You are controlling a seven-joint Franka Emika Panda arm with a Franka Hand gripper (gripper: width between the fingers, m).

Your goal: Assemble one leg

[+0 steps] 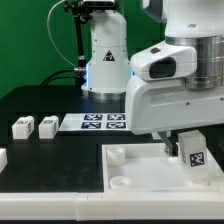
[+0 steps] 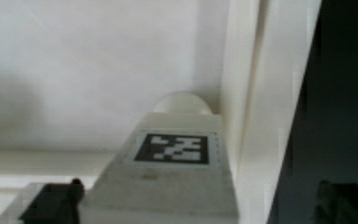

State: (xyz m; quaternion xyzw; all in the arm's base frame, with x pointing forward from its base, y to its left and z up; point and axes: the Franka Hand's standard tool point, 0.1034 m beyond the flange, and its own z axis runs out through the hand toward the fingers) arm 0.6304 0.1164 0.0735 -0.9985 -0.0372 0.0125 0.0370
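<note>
- The pincer [image 1: 189,150] stood over the side of the large white panel [image 1: 140,170] toward the exterior view's right, low over its surface.
- The pincer was open wide about the leg [image 1: 193,158]. In the wrist view the leg [image 2: 172,165] lay between the two dark fingertips [image 2: 51,203], its square marker facing the camera. There was a clear gap to the right finger, so the leg was not yet held.
- The leg stood roughly upright on its own, its lower end in the panel's corner seat.
- In the wrist view the leg's far end lay close to the panel's [image 2: 87,70] edge, with the dark counter [image 2: 336,90] just beyond.
- Two loose legs [image 1: 34,126] lay side by side on the counter [image 1: 50,160] toward the exterior view's left, well apart from the panel. The marker board [image 1: 100,122] lay just beside them.
- Step in hand, as judged: placing the open pincer around the leg, already in its seat in a corner of the panel, to grip and turn it.
- No corner hole was visible under the leg, as the leg itself hid that spot.
- The next move, as judged, called for closing on the leg, already at its corner hole, and keeping it upright. It would then be turned to screw it in.
</note>
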